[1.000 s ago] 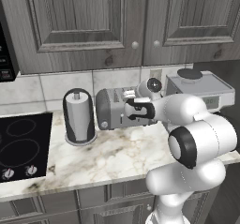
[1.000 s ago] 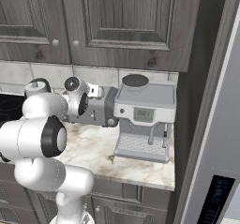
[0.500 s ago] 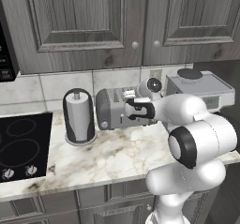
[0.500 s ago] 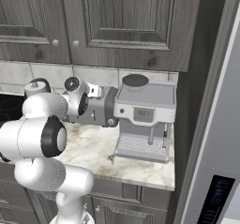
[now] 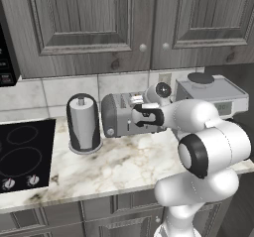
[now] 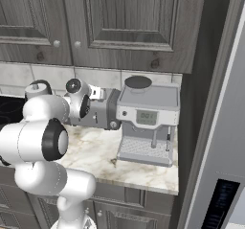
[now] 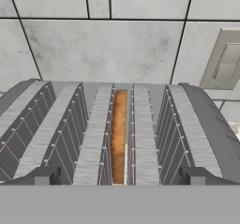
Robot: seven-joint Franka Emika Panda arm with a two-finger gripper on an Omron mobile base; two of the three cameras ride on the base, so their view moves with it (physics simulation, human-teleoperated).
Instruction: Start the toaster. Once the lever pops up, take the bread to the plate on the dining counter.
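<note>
Bread [image 7: 119, 134] between close slot walls [image 7: 96, 134]

A home kitchen: grey wood cabinets [image 5: 89, 28], marble worktop [image 5: 119, 164], black cooktop [image 5: 22, 151], coffee machine [image 6: 148, 120].

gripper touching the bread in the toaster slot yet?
Apart. In the hand view the gripper has its jaws wide open, one fingertip far to each side, while the bread sits down in the toaster slot between them, untouched.

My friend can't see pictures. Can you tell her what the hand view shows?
The open gripper hovers right over the grey toaster, its dark fingertips wide apart. A tan bread slice stands on edge down in one middle slot. Behind are grey wall tiles and a wall light switch.
</note>
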